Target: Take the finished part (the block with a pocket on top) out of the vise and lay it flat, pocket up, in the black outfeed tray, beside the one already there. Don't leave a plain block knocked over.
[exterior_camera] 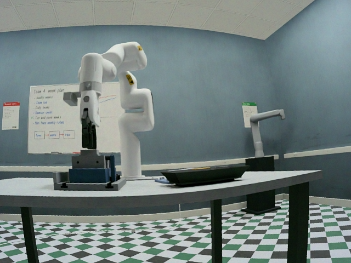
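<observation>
The gripper (pixel 89 147) hangs straight down from the white arm (pixel 132 113), its dark fingers (pixel 85 138) parted partway and grasping nothing; their tips stand just above the top of the grey block (pixel 88 160) that sits clamped in the vise (pixel 90 175), and from this side view I cannot tell whether they touch it. The block rises out of the blue vise body, which rests on a grey base plate (pixel 64 185) at the left end of the white table (pixel 255 183). Its top face is hidden from this low angle, so the pocket cannot be made out. The black outfeed tray (pixel 198 175) lies well apart to the right of the arm's foot, with a sliver of yellow showing at its rim; what lies inside is hidden by the wall of the tray. A small blue thing (pixel 163 180) lies on the table just beside the tray's left end. Behind the arm a whiteboard (pixel 51 136) carries a handwritten heading that reads roughly "Team 4 week plan", a blurred bullet list and three boxed words joined by arrows. Yellow labels (pixel 129 79) on the arm are too small to read, as are the red-topped notice (pixel 10 115) and the green-topped one (pixel 249 112) on the wall.
</observation>
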`<state>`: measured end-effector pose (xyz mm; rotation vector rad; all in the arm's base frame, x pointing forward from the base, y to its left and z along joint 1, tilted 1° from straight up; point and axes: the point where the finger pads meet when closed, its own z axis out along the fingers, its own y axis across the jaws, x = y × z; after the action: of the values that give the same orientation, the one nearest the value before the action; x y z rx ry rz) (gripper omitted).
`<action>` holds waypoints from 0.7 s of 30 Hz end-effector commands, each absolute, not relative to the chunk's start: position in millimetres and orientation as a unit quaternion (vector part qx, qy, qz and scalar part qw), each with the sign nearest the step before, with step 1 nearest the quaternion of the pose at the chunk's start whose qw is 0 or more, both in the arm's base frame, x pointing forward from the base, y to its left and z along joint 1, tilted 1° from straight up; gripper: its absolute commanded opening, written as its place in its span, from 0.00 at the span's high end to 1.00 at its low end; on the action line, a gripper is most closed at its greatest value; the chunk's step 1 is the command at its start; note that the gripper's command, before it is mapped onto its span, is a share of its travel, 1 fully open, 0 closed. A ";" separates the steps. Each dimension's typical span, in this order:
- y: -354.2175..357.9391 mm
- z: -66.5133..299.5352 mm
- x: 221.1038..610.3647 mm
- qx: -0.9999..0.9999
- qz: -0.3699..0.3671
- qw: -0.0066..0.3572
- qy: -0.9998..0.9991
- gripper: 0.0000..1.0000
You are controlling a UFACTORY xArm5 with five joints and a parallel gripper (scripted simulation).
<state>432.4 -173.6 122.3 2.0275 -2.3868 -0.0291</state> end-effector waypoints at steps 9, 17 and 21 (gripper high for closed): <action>-174.1 122.5 433.7 0.647 -0.007 0.004 -0.762 0.31; -174.1 119.8 433.7 0.647 -0.007 0.004 -0.762 0.31; -174.1 118.2 433.7 0.647 -0.007 0.004 -0.762 0.31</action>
<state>432.3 -173.5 117.9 2.0274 -2.3867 -0.0292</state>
